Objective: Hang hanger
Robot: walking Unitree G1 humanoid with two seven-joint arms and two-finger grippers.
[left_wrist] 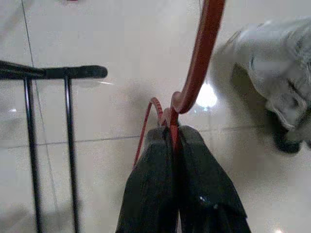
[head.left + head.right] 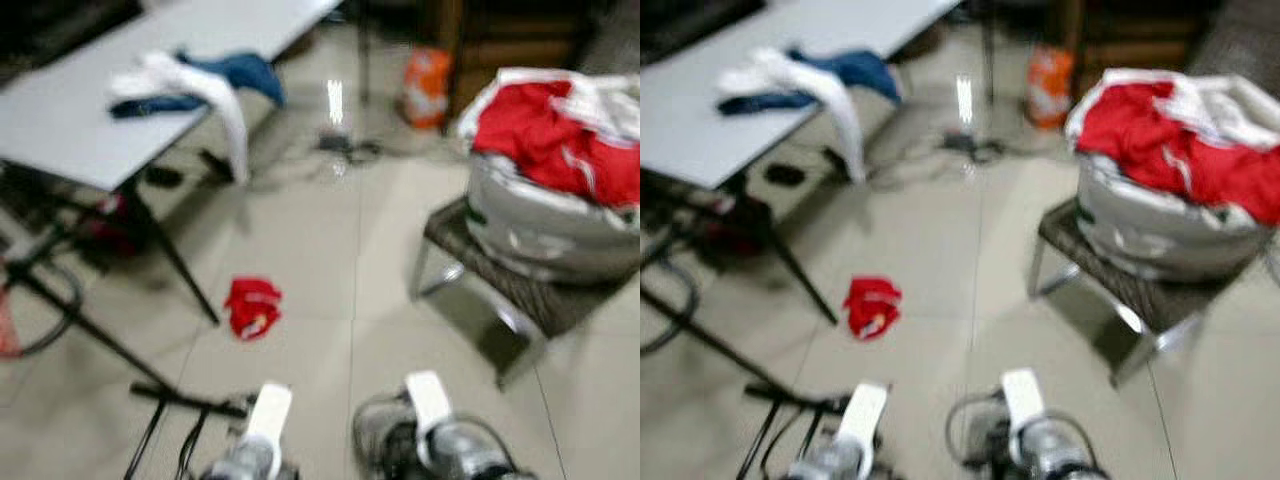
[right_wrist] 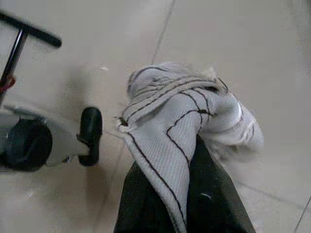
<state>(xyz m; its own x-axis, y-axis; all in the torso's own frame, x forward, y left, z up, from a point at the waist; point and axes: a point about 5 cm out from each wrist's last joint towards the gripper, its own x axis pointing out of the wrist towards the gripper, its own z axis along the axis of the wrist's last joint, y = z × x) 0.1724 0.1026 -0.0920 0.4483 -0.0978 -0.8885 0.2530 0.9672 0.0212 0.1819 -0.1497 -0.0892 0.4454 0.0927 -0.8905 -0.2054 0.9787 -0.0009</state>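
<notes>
My left gripper is shut on the thin lower part of a red hanger, whose curved bar rises away from the fingers above the pale tiled floor. A grey garment with dark stripes is draped over my right gripper, which is shut on it. In the blurred eye views both arms sit low at the bottom edge, the left arm and the right arm with the grey garment bunched around it.
A grey table at the left carries white and blue clothes. A red cloth lies on the floor. Black stand legs spread at lower left. A basket of red and white laundry sits on a stool at right.
</notes>
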